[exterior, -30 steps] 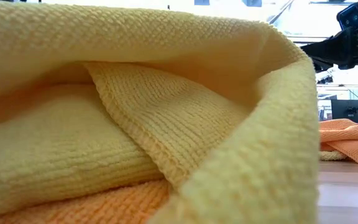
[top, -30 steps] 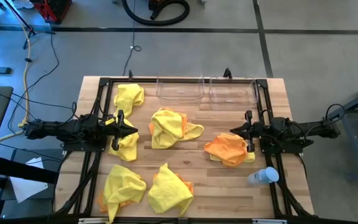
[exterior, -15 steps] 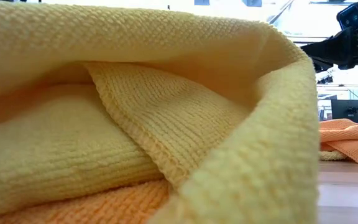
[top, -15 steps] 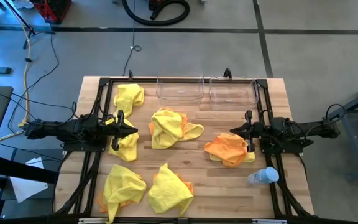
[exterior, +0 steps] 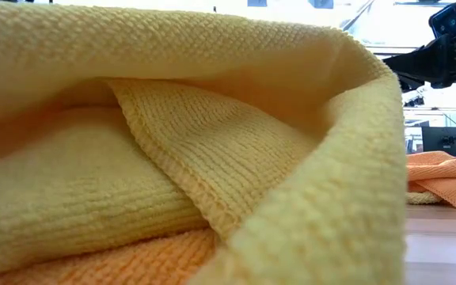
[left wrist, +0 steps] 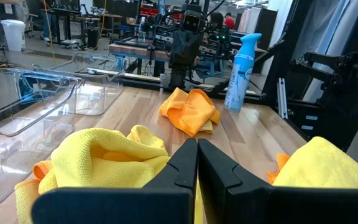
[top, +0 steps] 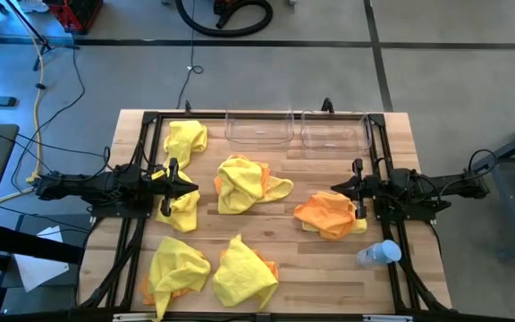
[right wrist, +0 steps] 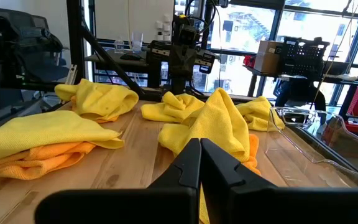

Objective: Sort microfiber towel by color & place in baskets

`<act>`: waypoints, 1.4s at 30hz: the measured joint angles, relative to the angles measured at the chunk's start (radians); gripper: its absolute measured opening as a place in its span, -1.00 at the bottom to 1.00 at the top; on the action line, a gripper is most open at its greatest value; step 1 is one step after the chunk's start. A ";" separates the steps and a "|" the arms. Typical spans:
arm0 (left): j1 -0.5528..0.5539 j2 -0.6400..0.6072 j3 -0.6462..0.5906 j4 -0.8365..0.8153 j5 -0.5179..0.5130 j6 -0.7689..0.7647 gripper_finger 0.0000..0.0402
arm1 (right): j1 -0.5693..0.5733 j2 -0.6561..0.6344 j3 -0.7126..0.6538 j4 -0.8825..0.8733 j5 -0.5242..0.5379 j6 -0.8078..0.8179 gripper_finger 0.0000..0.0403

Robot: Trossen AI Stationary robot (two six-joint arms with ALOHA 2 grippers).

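Nearest on the counter (top: 392, 125) lie two yellow-over-orange towel heaps (top: 177, 268) (top: 244, 271) plus a light-blue bottle (top: 378, 254) near the right edge. Mid-counter, the left gripper (top: 192, 189) hangs over a yellow towel (top: 181, 210) and the right gripper (top: 336, 190) beside an orange towel (top: 325, 215), each with fingers (left wrist: 182, 165) (right wrist: 190, 163) pressed together on nothing, a yellow-orange pile (top: 244, 182) between them. Farthest back sit another yellow towel (top: 186, 139) and both clear baskets (top: 259, 130) (top: 335, 132) side by side, no towel inside.
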 joint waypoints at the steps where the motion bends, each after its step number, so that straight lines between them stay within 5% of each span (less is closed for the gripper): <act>1: 0.000 0.000 0.000 0.000 0.000 0.000 -1.00 | 0.000 0.000 0.000 0.000 0.000 0.000 -1.00; 21: 0.000 0.000 0.000 0.000 0.000 0.000 -1.00 | 0.000 0.000 0.000 0.000 0.000 0.003 -1.00; 34: 0.000 0.000 0.000 0.000 0.000 0.000 -1.00 | -0.001 0.002 0.000 0.067 0.037 0.339 -1.00; 42: 0.000 0.000 0.000 0.000 0.000 0.000 -1.00 | 0.001 0.119 0.280 -0.046 0.167 0.280 -1.00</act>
